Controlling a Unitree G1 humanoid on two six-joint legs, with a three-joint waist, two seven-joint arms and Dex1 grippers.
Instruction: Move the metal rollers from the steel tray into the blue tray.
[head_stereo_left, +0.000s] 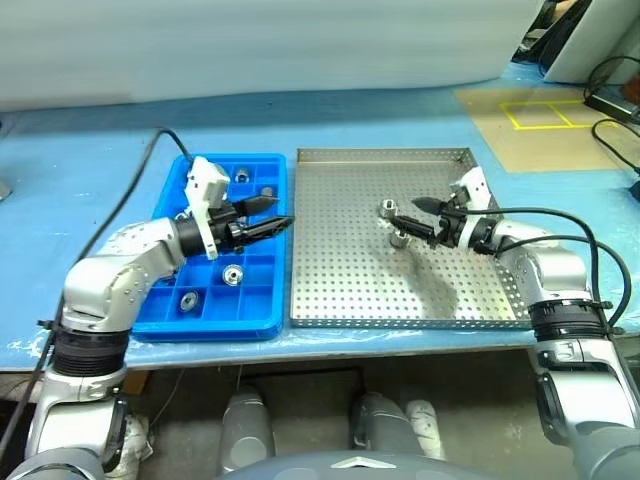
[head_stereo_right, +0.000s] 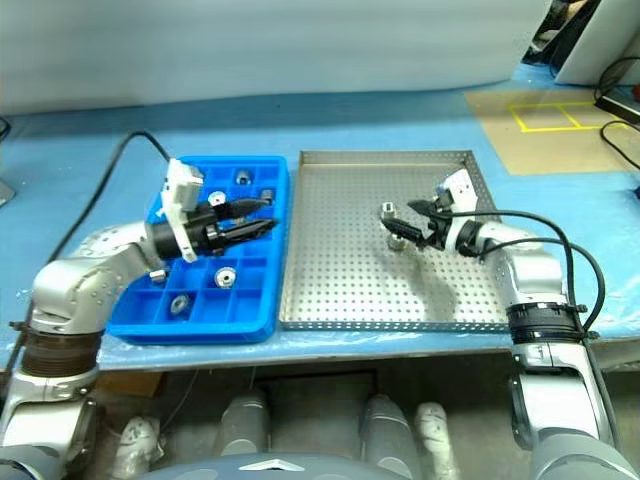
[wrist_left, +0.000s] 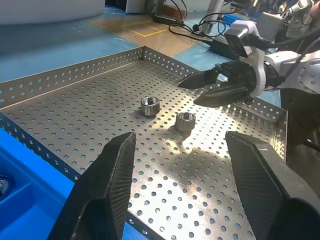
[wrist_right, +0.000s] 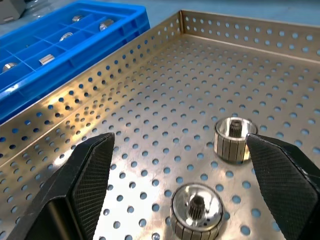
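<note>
- The steel tray (head_stereo_left: 350, 290) lies on the blue tabletop (head_stereo_left: 80, 130), with the blue tray (head_stereo_left: 265, 320) just beside it on the robot's left, their long edges almost touching.
- Two metal rollers stand close together on the steel tray's perforated floor, near the middle of its width: one roller (head_stereo_left: 388, 209) farther from the robot, the other roller (head_stereo_left: 399, 240) nearer.
- Several more rollers sit in separate compartments of the blue tray, for instance one (head_stereo_left: 233, 275) near the middle and one (head_stereo_left: 188, 300) nearer the front edge.
- The left hand (head_stereo_left: 278, 213) hangs above the blue tray's right side, pointing toward the steel tray; its fingers (wrist_left: 107, 180) are spread apart and carry nothing.
- The right hand (head_stereo_left: 412, 214) hovers low over the steel tray, just beside the two rollers and pointing at them from the right.
- Its fingers (wrist_right: 82, 185) are spread wide, empty, with both rollers seen between the tips in the right wrist view; whether a tip touches a roller I cannot tell.
</note>
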